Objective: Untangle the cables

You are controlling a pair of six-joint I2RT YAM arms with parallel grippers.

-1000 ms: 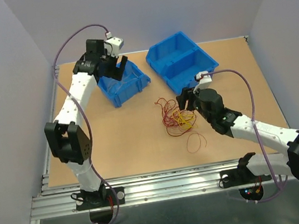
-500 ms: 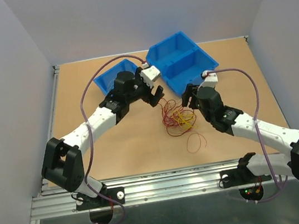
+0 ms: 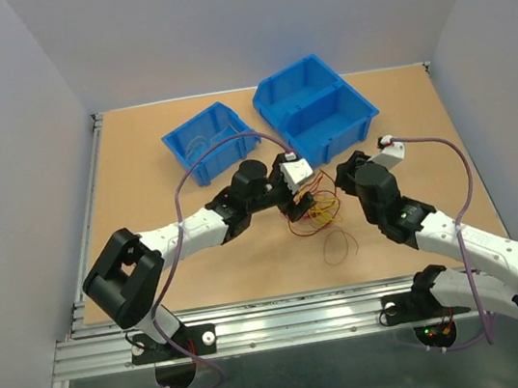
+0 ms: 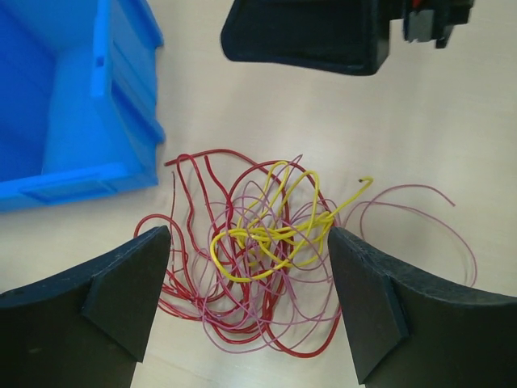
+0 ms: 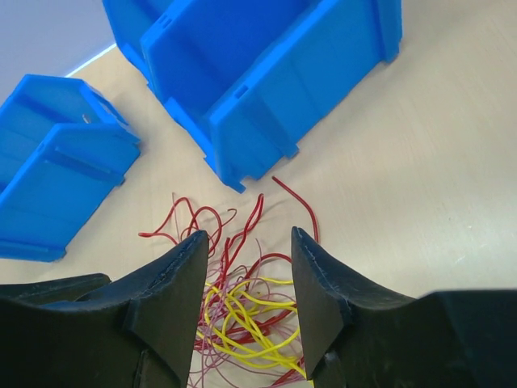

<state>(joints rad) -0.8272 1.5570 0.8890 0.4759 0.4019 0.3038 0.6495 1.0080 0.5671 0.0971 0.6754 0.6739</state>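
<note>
Three blue bins (image 3: 229, 157) (image 3: 299, 100) beside one cable tangle (image 4: 266, 242), left fingers (image 4: 121, 291) and right fingers (image 5: 174, 299) (spread and half-spread) over it

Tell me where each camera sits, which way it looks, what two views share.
Top external: above and behind the arms, looking down at the table; both show.
Left wrist: on the left arm, looking down on the cables, framed by the open left gripper.
Right wrist: on the right arm, looking past the half-open right gripper at cables and blue bins.
Both wrist views share the cables.
</note>
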